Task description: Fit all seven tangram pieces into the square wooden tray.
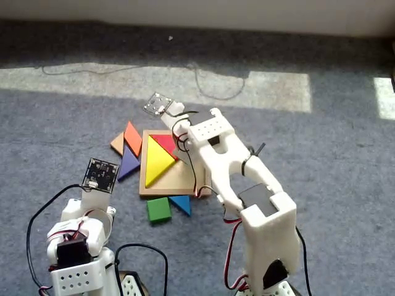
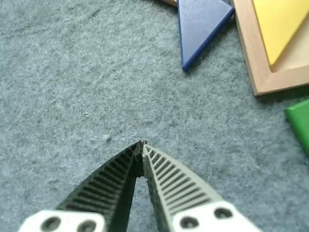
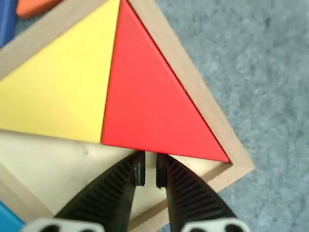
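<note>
Wooden tray (image 1: 174,185) lies on the carpet, with the yellow triangle seated against its left edge and the red triangle against its far edge. The right gripper (image 3: 150,169) hangs over the bare tray floor, jaws narrowly parted and empty, tips at the red triangle's free edge. The left gripper (image 2: 142,147) is closed and empty over the carpet. The dark blue triangle (image 2: 198,24) lies ahead of it, just beside the tray's left edge, so the left arm is judged nearer.

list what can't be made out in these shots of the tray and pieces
High view: the right arm covers one side of the tray and part of the red triangle.
Left wrist view: the green square is cut off by the picture's edge, so its outline is incomplete.
Right wrist view: an orange piece and a blue piece are cut by the edge; shapes unreadable.
</note>
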Robot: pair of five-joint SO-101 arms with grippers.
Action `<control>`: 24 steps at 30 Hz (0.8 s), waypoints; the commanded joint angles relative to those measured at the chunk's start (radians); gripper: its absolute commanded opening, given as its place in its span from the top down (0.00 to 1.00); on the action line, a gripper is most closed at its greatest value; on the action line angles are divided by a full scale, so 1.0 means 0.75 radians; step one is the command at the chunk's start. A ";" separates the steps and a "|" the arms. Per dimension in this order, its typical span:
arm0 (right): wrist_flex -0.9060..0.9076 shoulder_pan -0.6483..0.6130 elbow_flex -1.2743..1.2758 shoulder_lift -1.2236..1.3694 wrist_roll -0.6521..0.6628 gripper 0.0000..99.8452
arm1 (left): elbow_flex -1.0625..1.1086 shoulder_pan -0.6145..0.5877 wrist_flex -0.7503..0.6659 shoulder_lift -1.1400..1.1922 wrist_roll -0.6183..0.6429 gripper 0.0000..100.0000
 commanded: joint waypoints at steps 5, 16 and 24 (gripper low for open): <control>0.044 0.069 0.009 -0.089 -0.016 0.95 | -0.017 -0.005 -0.027 -0.048 -0.008 0.99; 0.206 0.347 0.048 -0.091 -0.006 0.95 | -0.013 -0.003 -0.047 -0.048 -0.008 0.99; 0.263 0.445 0.046 -0.095 0.149 0.95 | -0.013 -0.003 -0.047 -0.048 -0.008 0.99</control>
